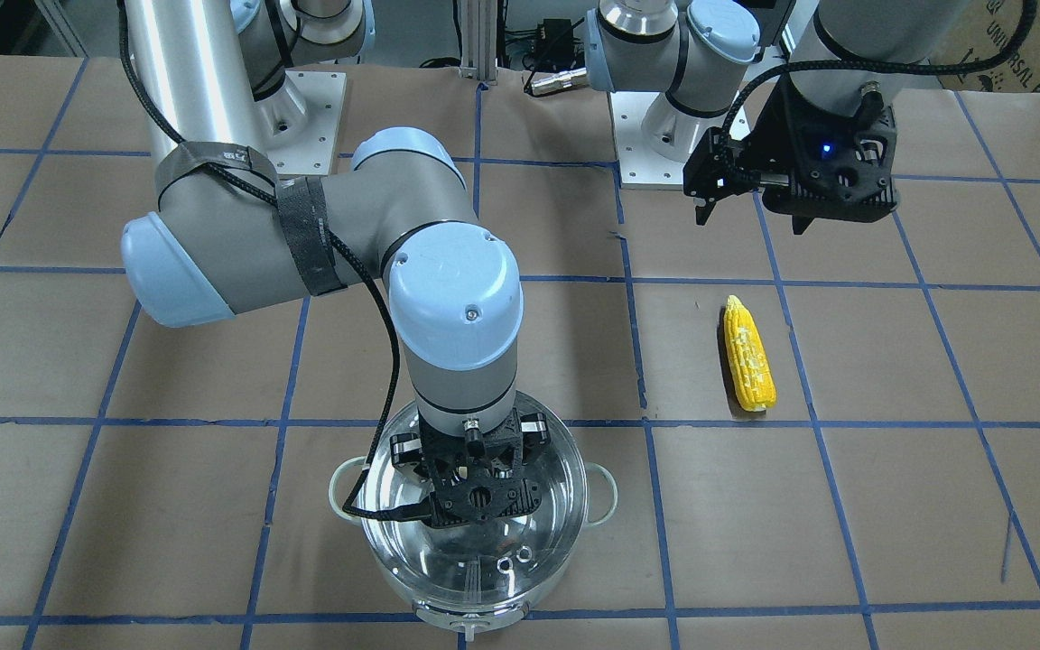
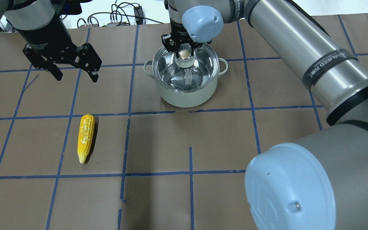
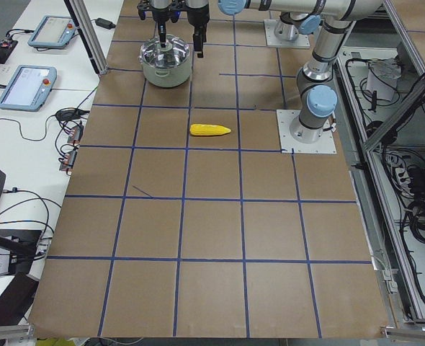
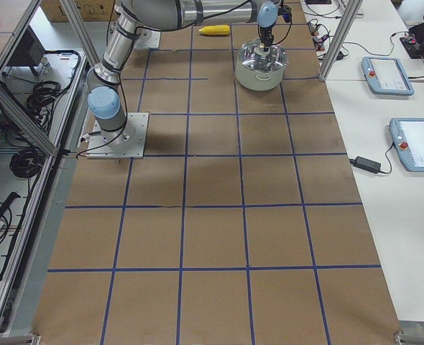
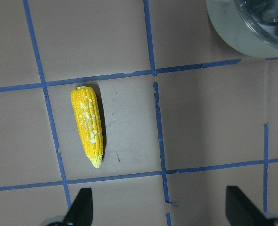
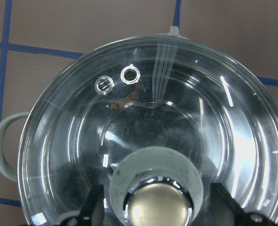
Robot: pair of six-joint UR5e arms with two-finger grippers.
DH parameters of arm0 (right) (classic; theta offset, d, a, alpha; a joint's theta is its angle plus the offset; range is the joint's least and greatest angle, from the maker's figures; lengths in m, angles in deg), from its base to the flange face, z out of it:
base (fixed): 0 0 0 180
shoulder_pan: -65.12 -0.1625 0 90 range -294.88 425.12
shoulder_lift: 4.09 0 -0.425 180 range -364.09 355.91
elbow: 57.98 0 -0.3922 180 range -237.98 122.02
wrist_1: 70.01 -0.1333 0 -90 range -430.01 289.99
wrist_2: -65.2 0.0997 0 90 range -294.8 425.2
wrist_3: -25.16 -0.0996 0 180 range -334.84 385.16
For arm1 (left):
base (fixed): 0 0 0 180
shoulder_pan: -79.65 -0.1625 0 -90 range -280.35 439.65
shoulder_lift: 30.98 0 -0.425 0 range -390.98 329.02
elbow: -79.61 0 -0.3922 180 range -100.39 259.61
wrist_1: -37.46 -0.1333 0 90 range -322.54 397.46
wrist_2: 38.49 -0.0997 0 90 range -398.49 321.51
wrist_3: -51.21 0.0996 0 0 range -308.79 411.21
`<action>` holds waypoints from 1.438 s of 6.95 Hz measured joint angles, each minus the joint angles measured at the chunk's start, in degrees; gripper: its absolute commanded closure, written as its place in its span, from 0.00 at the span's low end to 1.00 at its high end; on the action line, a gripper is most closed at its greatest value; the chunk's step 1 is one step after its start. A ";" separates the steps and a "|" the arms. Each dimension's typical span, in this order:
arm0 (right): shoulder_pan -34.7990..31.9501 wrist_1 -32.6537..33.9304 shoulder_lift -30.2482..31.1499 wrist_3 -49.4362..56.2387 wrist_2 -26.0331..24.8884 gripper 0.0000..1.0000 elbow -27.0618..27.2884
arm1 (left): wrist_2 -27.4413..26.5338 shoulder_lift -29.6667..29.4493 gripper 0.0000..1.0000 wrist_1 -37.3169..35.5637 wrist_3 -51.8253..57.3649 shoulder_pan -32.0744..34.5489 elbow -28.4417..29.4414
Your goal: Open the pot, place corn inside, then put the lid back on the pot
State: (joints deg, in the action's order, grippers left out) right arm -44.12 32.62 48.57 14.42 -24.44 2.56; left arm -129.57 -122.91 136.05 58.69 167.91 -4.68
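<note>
**While the lid (image 2: 185, 75) sits closed on the pot (image 2: 187, 95), the right gripper (image 2: 184, 51) brackets its knob (image 2: 184, 54)**

Seen from overhead, the pot stands toward 12 o'clock on the table (image 2: 158, 143), with its pale loop handles (image 2: 224, 66) at 3 and 9 o'clock. The clear domed lid rests level on the rim. In the right wrist view its two small vent rings (image 6: 116, 80) lie at about 11 o'clock from the knob. The right gripper points straight down over the lid's centre. Its fingers (image 6: 94, 209) are spread, one on either side of the knob, each with a slim gap to the knob's base, so nothing is pinched.

The corn (image 2: 86, 138) lies flat on the table at roughly 8 o'clock from the pot and well apart from it. Its pointed end faces 6 o'clock, and it touches neither gripper.

The left gripper (image 2: 76, 77) hangs above the table at 9 o'clock from the pot and about 12 o'clock from the corn. Its jaws are spread wide and empty. In the left wrist view the corn lies beyond the fingertips, at about 11 o'clock.
</note>
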 measured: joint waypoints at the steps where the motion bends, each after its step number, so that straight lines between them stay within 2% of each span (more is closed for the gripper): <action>1: 0.01 0.00 0.00 0.10 -0.02 0.96 0.00 | -0.03 0.00 0.00 0.02 0.00 -0.01 0.00; 4: 0.83 -1.48 0.37 2.34 -0.08 0.96 -1.66 | -0.06 0.00 0.00 0.03 -0.01 -0.02 0.00; 6: 3.14 -9.61 0.48 6.08 -0.06 0.96 -8.26 | -0.06 0.09 0.00 0.03 -0.01 -0.07 0.00; 8: 9.02 -16.89 0.27 10.97 0.07 0.96 -14.27 | -0.12 0.16 0.00 0.05 -0.01 -0.05 -0.02; 10: 15.70 -18.36 0.18 15.84 0.47 0.96 -15.57 | -0.02 0.15 0.00 0.09 0.66 -0.24 -0.54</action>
State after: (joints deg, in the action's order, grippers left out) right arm -28.42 14.26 48.75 30.25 -23.97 -13.01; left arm -129.59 -122.76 136.14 59.35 167.67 -5.21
